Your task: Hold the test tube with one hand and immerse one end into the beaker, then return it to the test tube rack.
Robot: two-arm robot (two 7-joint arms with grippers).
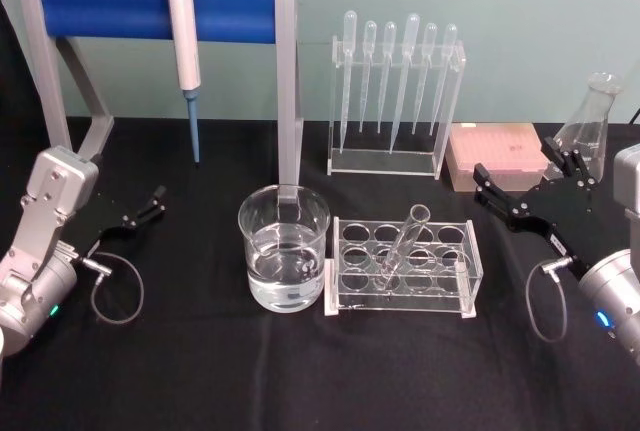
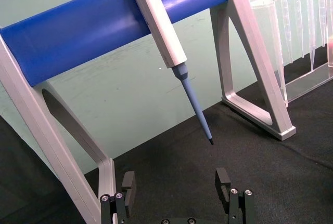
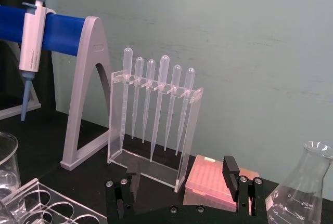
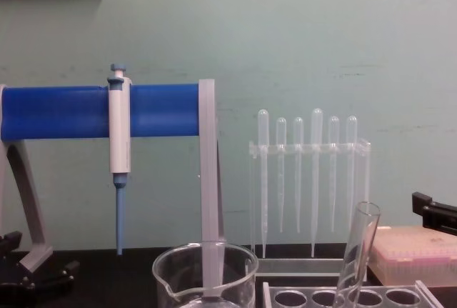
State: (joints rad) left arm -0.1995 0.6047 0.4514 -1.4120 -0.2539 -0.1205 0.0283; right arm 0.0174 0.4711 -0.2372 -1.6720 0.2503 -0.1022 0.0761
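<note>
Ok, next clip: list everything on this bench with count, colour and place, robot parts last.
test tube: 1, clear, leaning in the rack at centre
beaker: 1, clear, holding liquid, left of the rack
tube rack: 1, clear, centre front
pipettor: 1, white and blue, hanging on the stand
stand: 1, blue bar on grey legs, back left
pipettes: 6, clear, upright in a clear holder at the back
tip box: 1, pink, back right
conical flask: 1, clear, far right
left gripper: 1, black, open, left side
right gripper: 1, black, open, right side

Test tube (image 1: 403, 243) in rack (image 1: 470, 286); beaker (image 1: 284, 248) left
</note>
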